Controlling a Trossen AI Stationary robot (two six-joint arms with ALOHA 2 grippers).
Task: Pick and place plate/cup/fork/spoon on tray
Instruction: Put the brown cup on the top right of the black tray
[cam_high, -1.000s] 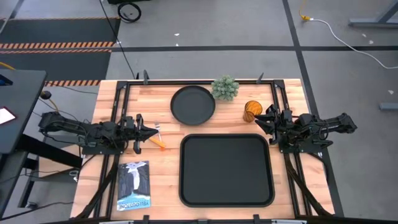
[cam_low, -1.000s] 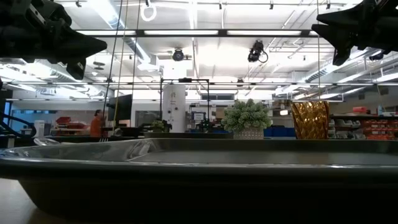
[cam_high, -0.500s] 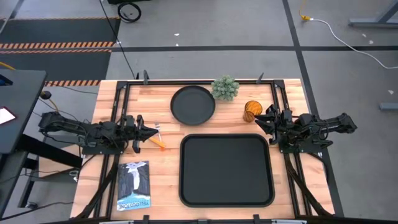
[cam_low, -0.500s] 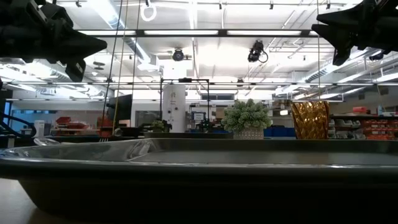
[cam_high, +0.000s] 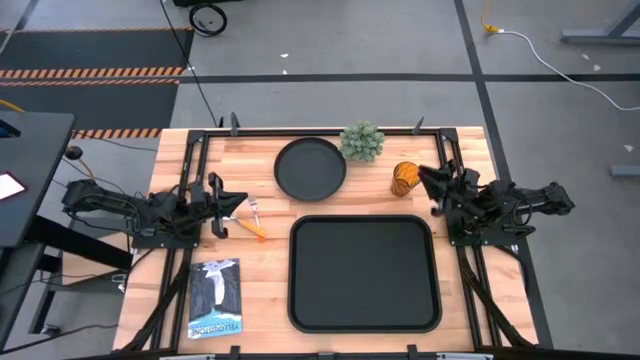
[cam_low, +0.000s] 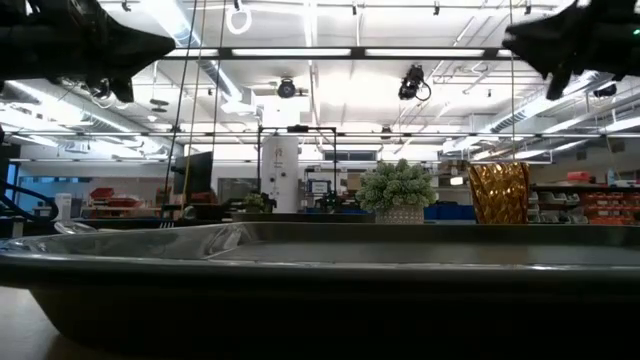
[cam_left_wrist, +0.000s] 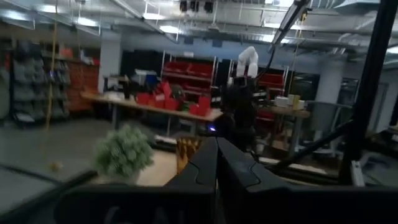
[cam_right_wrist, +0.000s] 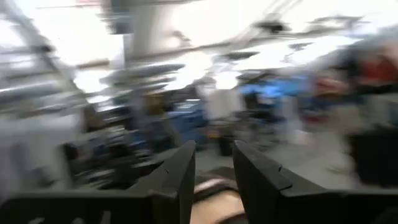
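Note:
The black tray (cam_high: 365, 272) lies at the table's near middle and fills the low view (cam_low: 320, 280). The round black plate (cam_high: 310, 168) lies beyond it. The amber cup (cam_high: 404, 178) stands upright at the far right and also shows in the low view (cam_low: 498, 192). Two utensils lie left of the tray: the fork, its silver tines showing, and an orange-handled one whose metal end runs under my left gripper. My left gripper (cam_high: 242, 199) is shut and empty, above the table beside the utensils. My right gripper (cam_high: 421, 178) hovers just right of the cup, slightly open and empty.
A small potted plant (cam_high: 362, 141) stands between the plate and the cup. A book (cam_high: 215, 298) lies at the near left. Black frame rails (cam_high: 195, 165) run along the table's left, right and far sides.
Both grippers have risen. My left gripper has shifted a little toward the table's far edge, away from the utensils. My right gripper has moved toward the far edge and now stands level with the cup. No object has moved.

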